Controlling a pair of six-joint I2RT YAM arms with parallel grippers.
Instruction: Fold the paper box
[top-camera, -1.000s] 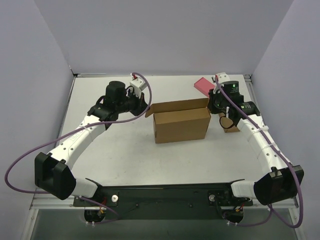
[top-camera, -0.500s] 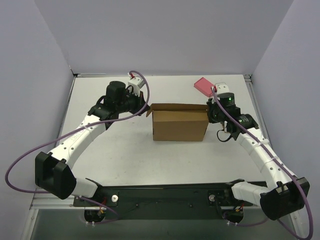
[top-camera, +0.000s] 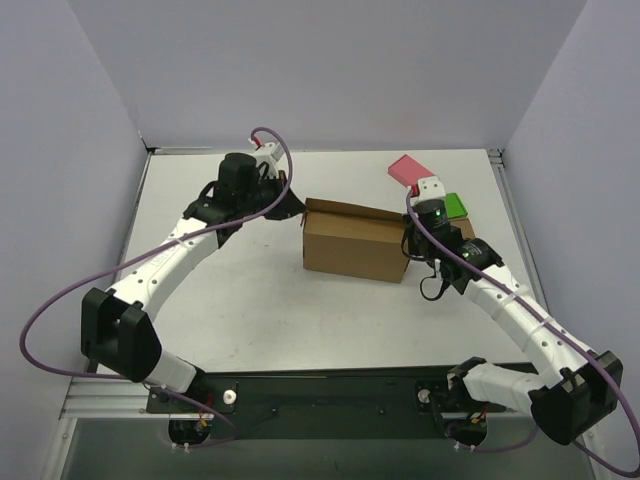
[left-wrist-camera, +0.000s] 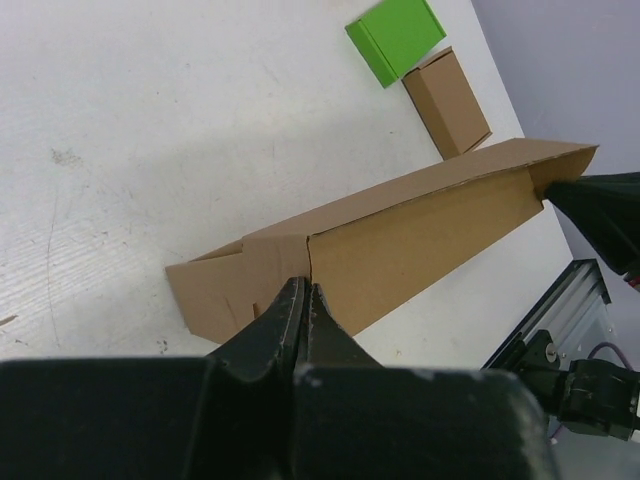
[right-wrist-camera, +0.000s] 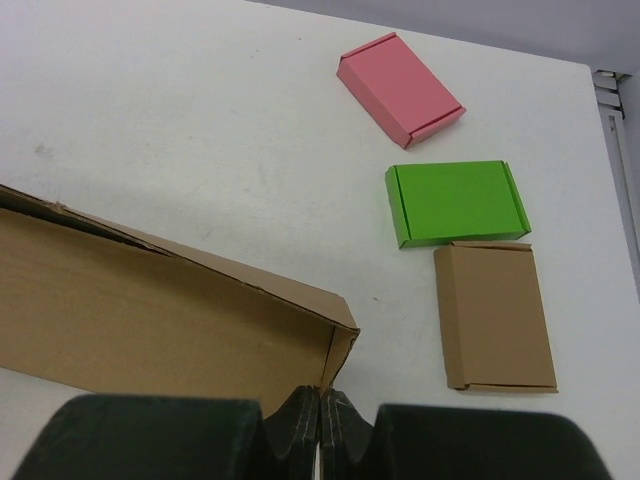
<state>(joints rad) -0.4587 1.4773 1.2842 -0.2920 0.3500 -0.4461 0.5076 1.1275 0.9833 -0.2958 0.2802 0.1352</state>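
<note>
The box (top-camera: 355, 248) is found at the centre of the table (top-camera: 250, 300), erected, with walls raised and ends turned in. The lid is judged not fully seated, as a dark gap is seen along its 12 o'clock edge. The left gripper (left-wrist-camera: 303, 298), jaws together, is set against the 9 o'clock end. The right gripper (right-wrist-camera: 320, 408), jaws together, is set at the 3 o'clock corner. Cardboard is seen clamped in the right gripper. Final closing is judged outstanding.
</note>
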